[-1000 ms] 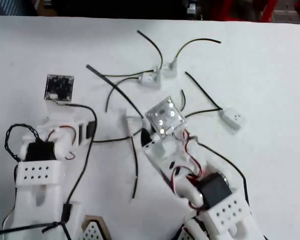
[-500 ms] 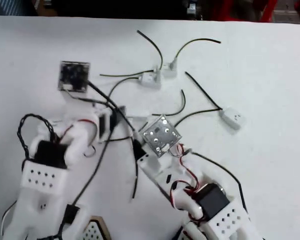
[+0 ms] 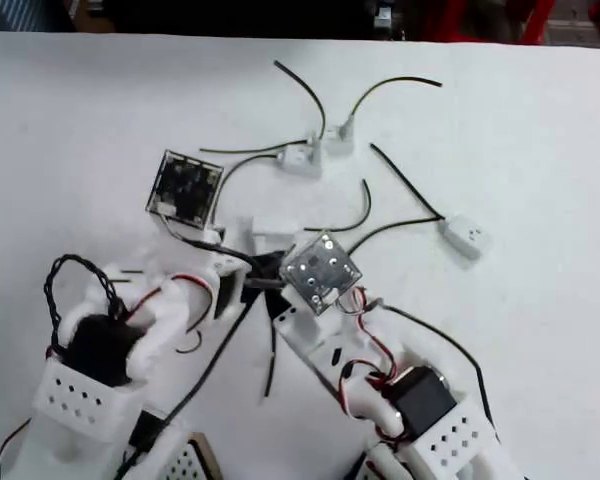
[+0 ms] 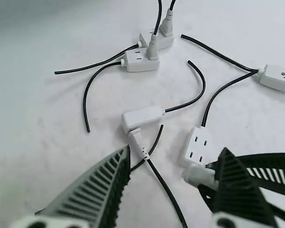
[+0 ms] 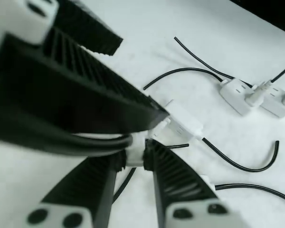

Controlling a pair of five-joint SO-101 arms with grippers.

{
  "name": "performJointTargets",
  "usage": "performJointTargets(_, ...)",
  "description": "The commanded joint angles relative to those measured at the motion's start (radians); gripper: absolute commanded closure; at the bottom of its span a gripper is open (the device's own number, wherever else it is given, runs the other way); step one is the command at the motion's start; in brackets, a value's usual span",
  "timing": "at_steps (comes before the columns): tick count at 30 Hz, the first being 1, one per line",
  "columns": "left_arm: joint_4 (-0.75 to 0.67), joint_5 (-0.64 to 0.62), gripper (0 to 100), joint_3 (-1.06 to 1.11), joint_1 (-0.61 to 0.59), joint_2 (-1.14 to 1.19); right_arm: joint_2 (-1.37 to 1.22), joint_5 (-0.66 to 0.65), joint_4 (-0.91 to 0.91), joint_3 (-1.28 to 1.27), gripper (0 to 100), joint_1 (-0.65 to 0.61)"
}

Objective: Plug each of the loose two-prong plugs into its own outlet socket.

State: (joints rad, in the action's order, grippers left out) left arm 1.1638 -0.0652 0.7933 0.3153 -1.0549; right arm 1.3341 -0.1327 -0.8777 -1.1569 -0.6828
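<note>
Near the table's middle lies a white socket (image 3: 271, 240) (image 4: 142, 116) (image 5: 183, 121) on a short black cord. A white plug (image 4: 135, 136) is already plugged into it. My right gripper (image 5: 133, 155) (image 3: 280, 292) is shut on another white plug (image 5: 134, 156) (image 4: 198, 176), held close to that socket. A second socket (image 4: 197, 145) lies face up right by it. My left gripper (image 4: 175, 154) (image 3: 235, 276) stands open over the same spot, facing the right one. Farther back, two sockets (image 3: 300, 158) (image 3: 338, 143) each hold a plug. One more socket (image 3: 465, 237) lies at the right.
Loose black cords (image 3: 300, 85) curl over the white table (image 3: 520, 120) behind and between the sockets. Both arms crowd the near middle, and the left finger (image 5: 85, 90) looms close across the right wrist view. Open tabletop lies at the far left and far right.
The left arm has swung right into the middle, up against the right gripper. The right arm drew back slightly at first and has since held still.
</note>
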Motion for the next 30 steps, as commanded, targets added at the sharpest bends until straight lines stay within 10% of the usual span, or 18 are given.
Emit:
performJointTargets(1, 0.005, 0.012, 71, -0.048, -0.091, -0.004, 0.016, 0.005, 0.022, 0.012, 98.1, 0.065)
performJointTargets(10, 0.002, 0.051, 71, 0.051, -0.387, -0.002, -0.082, -0.117, 0.036, 0.012, 98.2, 0.199)
performJointTargets(21, -0.081, 0.16, 66, 0.198, -0.11, 0.015, -0.286, 0.057, 0.243, 0.018, 98.1, 0.469)
performJointTargets(30, -0.195, 0.117, 66, 0.041, 0.031, 0.456, -0.289, 0.242, 0.337, 0.014, 98.1, 0.685)
